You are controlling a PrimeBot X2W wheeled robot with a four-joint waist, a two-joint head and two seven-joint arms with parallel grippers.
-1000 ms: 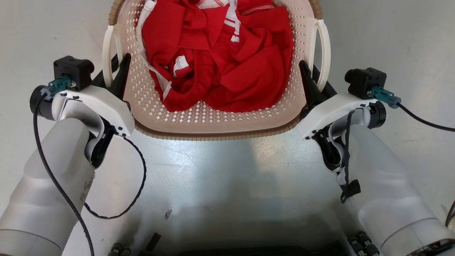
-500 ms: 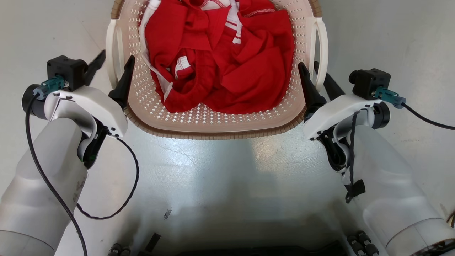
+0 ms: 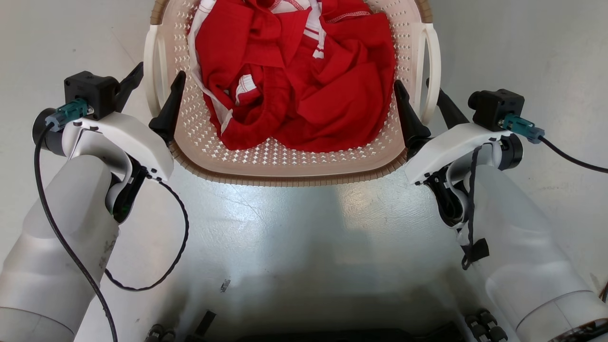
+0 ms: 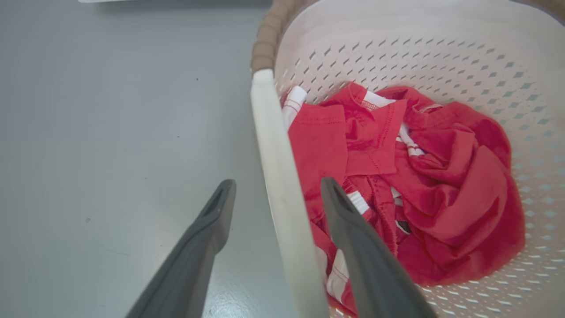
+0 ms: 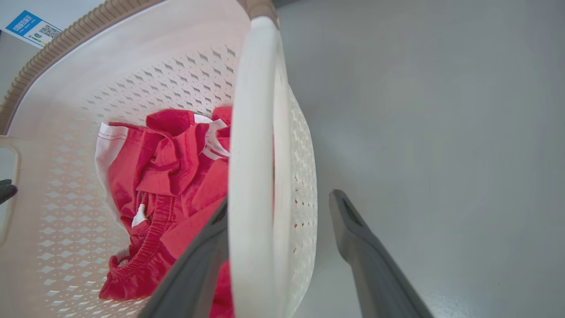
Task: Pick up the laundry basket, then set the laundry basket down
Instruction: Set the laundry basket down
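Cream-white perforated plastic laundry basket (image 3: 285, 159) with a brown woven-look rim sits on the glossy grey floor (image 3: 294, 228), dead ahead and between both arms; its far end is cut off at the top of the head view. Inside is a crumpled pile of red garments with white trim (image 3: 304, 71). Left pincer (image 3: 160, 71): 2 dark fingers spread apart, straddling the white left side handle (image 3: 151, 61), 1 finger outside over the floor and 1 inside over the clothes. The left wrist view shows a gap on each side of that handle, so no contact. Right pincer (image 3: 412, 83): also apart, astride the white right side handle (image 3: 433, 57), outer finger over the floor. In the right wrist view the inner finger runs behind the handle loop, so can't tell if it touches. Nothing is clamped on either side. A blue printed label (image 5: 31, 28) shows beyond the far rim in the right wrist view.
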